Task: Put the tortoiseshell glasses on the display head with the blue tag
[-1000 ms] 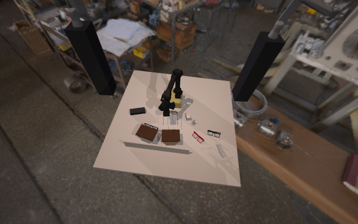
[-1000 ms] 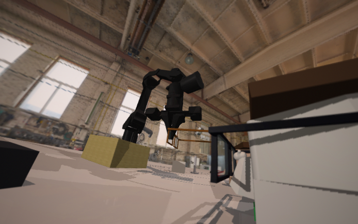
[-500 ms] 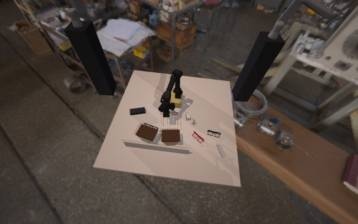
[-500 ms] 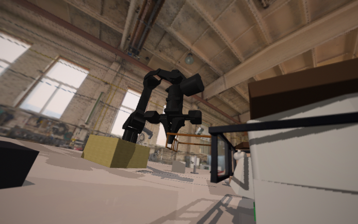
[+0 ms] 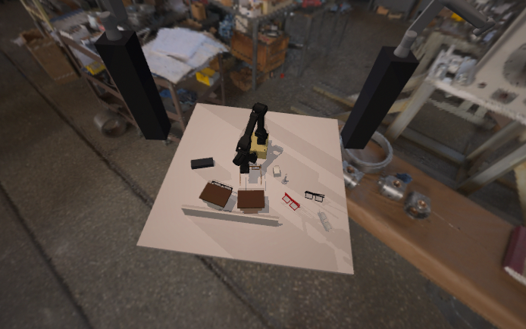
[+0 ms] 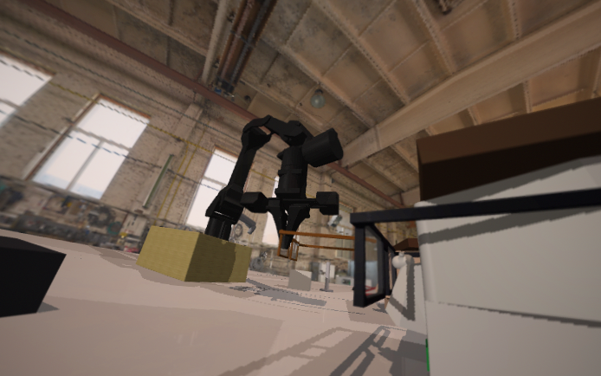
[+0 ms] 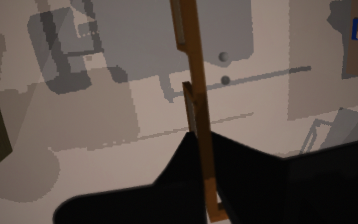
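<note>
The tortoiseshell glasses (image 5: 255,167) (image 6: 319,235) (image 7: 199,100) are orange-brown, with open temples pointing towards the heads. My gripper (image 5: 244,170) (image 6: 286,249) (image 7: 197,138) is shut on their front, away from the bridge, and holds them above the table. The right-hand head (image 5: 251,198) has a brown top and bare face; its nose shows in the exterior view (image 6: 401,260). A blue tag (image 7: 355,29) shows at the wrist view's right edge. The other head (image 5: 216,194) (image 6: 505,266), with a green tag (image 6: 427,354), wears black glasses (image 5: 221,185) (image 6: 465,208). The temple tips lie short of the right-hand head.
A long grey panel (image 5: 230,216) stands behind the heads. Red glasses (image 5: 290,202), black-framed glasses (image 5: 314,195) and pale glasses (image 5: 324,220) lie to the right. A white block (image 5: 276,170) (image 6: 300,280), a small grey stand (image 5: 285,179) and a black box (image 5: 201,163) also stand on the table.
</note>
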`<state>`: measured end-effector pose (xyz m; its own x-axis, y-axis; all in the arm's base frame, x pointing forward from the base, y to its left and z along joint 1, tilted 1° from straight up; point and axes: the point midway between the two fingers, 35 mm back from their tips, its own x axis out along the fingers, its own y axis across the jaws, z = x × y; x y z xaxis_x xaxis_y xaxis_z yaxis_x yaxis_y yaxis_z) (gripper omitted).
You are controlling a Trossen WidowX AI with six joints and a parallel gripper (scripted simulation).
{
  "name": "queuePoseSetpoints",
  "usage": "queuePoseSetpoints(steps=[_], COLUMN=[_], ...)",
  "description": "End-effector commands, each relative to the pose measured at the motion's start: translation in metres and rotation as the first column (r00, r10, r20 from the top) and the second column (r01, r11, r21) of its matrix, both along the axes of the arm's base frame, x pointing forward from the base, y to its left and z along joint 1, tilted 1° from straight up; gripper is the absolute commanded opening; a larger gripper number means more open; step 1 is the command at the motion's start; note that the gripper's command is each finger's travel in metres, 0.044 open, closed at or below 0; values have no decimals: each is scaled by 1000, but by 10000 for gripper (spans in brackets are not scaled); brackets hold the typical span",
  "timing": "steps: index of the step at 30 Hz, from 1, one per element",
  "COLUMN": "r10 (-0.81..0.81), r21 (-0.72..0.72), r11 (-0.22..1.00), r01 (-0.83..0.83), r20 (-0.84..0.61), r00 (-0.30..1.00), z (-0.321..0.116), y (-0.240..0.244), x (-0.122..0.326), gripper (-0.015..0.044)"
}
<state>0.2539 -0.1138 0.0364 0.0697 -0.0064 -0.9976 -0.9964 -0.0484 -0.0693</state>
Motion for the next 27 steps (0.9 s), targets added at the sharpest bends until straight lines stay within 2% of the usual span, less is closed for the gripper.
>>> queuePoseSetpoints(steps=[1,27], r10=[-1,-2], r21=[0,-3], r11=[1000,1000], r01=[1,2], r20=[-6,-6], r00=[1000,1000], z=[-6,-19], y=[1,3], x=[-1,4], gripper=[0,0])
